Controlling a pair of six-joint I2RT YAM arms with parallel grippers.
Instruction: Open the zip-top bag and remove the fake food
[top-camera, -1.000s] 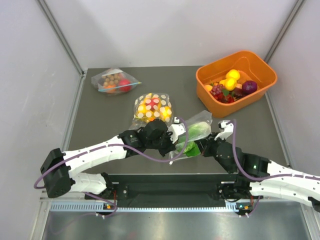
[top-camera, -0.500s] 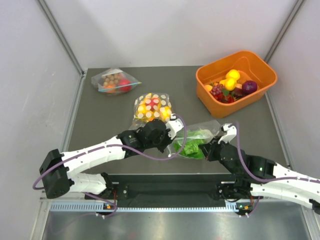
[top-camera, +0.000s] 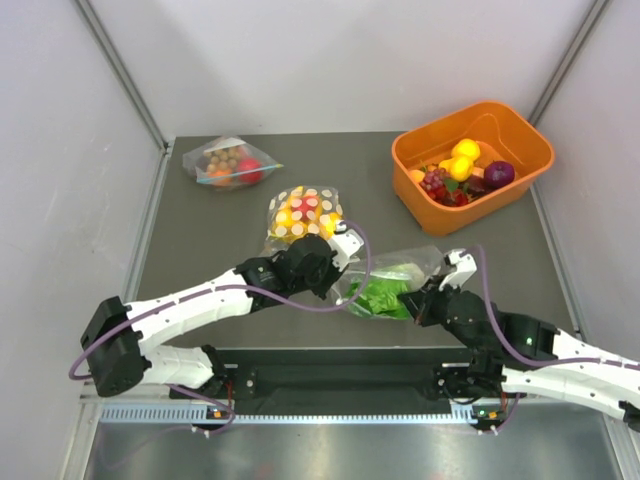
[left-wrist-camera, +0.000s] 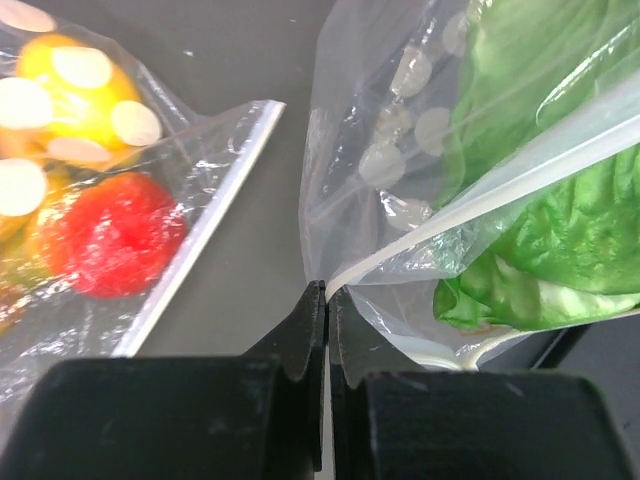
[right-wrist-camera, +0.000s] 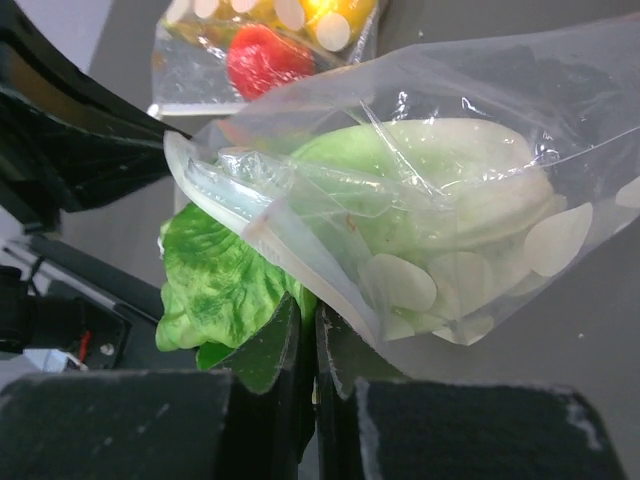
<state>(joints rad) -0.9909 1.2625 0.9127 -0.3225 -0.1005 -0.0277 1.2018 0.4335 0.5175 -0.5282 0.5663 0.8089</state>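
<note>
The zip-top bag (top-camera: 415, 262), clear with white dots, hangs near the table's front edge between my two grippers. My left gripper (top-camera: 343, 284) (left-wrist-camera: 327, 295) is shut on the bag's (left-wrist-camera: 390, 150) zip strip at its left end. On the opposite lip of the bag (right-wrist-camera: 450, 230) my right gripper (top-camera: 410, 299) (right-wrist-camera: 311, 312) is pinched shut. The green lettuce (top-camera: 378, 296) (left-wrist-camera: 560, 230) (right-wrist-camera: 215, 285) sticks partly out of the open mouth toward the near side. A round purple piece (top-camera: 498, 173) lies in the orange bin.
The orange bin (top-camera: 470, 212) at the back right holds lemons, grapes and other pieces. A dotted bag with yellow and red pieces (top-camera: 305, 215) (left-wrist-camera: 80, 200) lies just behind my left gripper. A plain clear bag (top-camera: 228, 162) sits at the back left.
Both grippers have pulled apart with the bag, which now lies stretched more level. The lettuce has come further out of the mouth. My right gripper has shifted toward the near side.
</note>
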